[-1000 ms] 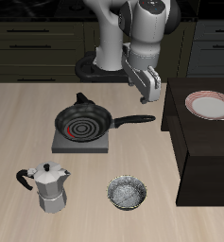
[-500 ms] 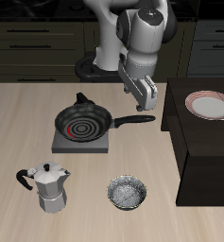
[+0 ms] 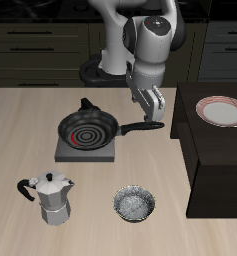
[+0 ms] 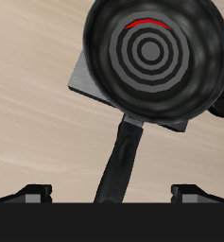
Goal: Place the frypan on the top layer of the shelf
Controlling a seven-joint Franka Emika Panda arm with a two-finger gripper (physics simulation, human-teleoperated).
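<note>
The black frypan (image 3: 87,130) rests on the grey burner plate (image 3: 80,152), its long handle (image 3: 142,127) pointing toward the shelf (image 3: 218,160). My gripper (image 3: 151,107) hangs just above the handle's outer end, open and holding nothing. In the wrist view the frypan (image 4: 156,57) lies ahead, and its handle (image 4: 123,161) runs back between my spread fingertips (image 4: 33,194). The shelf is a large dark block with a flat top beside the pan.
A pink-rimmed plate (image 3: 222,111) lies on the shelf's top. A silver moka pot (image 3: 53,197) and a small metal bowl (image 3: 135,205) stand near the table's front edge. Dark drawer cabinets (image 3: 40,45) line the back.
My gripper has come lower and shifted slightly toward the pan, its wrist turning so the fingers straddle the handle. The pan has not moved.
</note>
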